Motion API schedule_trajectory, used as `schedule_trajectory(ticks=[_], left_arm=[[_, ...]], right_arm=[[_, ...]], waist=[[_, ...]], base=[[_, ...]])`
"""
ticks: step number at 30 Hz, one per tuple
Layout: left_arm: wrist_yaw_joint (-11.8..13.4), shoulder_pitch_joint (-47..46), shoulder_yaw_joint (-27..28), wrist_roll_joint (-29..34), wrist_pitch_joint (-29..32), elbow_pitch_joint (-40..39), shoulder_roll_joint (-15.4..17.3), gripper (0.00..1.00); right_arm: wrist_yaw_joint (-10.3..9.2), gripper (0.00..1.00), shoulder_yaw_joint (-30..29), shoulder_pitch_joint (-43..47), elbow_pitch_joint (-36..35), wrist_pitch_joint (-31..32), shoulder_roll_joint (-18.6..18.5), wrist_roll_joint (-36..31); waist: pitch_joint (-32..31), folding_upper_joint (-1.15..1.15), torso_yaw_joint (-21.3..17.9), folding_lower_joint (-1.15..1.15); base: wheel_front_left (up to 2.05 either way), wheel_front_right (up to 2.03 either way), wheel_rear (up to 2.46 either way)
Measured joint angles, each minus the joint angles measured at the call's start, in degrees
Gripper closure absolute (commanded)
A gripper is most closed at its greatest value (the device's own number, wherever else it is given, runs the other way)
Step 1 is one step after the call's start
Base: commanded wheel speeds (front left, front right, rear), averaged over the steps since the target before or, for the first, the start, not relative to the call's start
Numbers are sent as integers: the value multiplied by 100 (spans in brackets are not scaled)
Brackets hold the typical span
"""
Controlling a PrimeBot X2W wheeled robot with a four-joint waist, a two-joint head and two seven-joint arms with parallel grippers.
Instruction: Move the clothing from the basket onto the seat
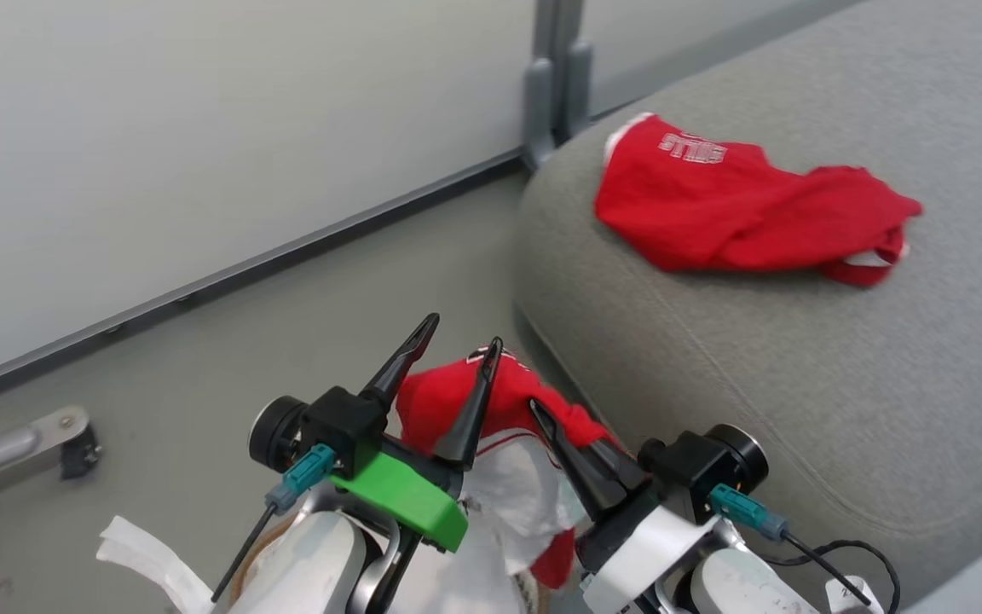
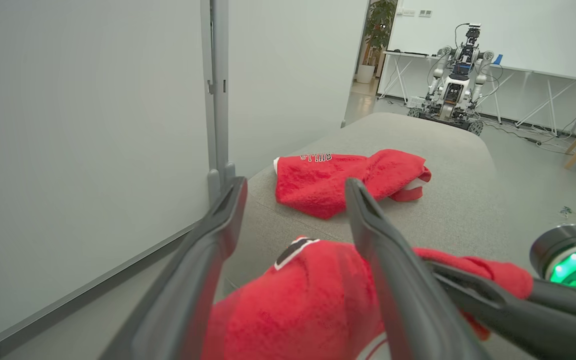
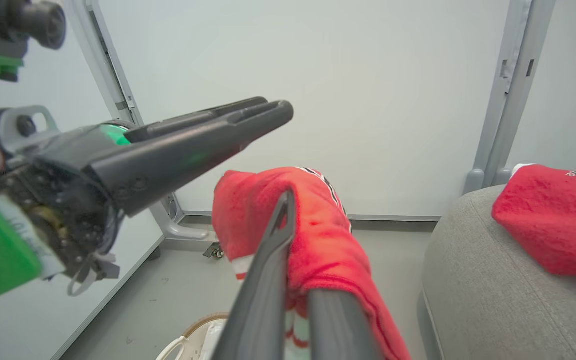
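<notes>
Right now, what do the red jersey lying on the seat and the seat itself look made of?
Red jersey: soft matte cloth, likely a synthetic knit; it lies crumpled, with a fuzzy surface up close. Seat: grey woven upholstery, matte, showing fine grain and a stitched seam; rounded edges suggest padding.

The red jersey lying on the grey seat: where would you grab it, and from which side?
Pinch the raised ridge across the middle of the red jersey, coming straight down from above. It lies loosely bunched on the seat, so that fold stands proud of the cushion. Its edges lie flat, and the strap loop alone would likely let it dangle.
</notes>
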Motion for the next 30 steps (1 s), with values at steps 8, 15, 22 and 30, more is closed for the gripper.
schedule_trajectory(ticks=[8, 15, 22, 30], left_arm=[[0, -103, -144, 80, -1, -45, 78, 0], [0, -432, -354, 86, 0, 35, 252, 0], [0, -543, -466, 51, 0, 51, 458, 0], [0, -873, -661, 77, 0, 9, 679, 0]], right_arm=[[1, 100, -391, -175, -424, 0, -4, -237], [0, 100, -1168, -1248, -701, -1, -305, -645], [1, 100, -1268, -2928, -368, -1, -1145, -945], [2, 100, -2259, -4366, 288, -1, -1919, -1214]], waist=[[216, 0, -817, 0], [692, 0, -1075, 0], [1176, 0, -1176, 0], [1725, 0, -1069, 0]], base=[[0, 0, 0], [0, 0, 0], [0, 0, 0], [0, 0, 0]])
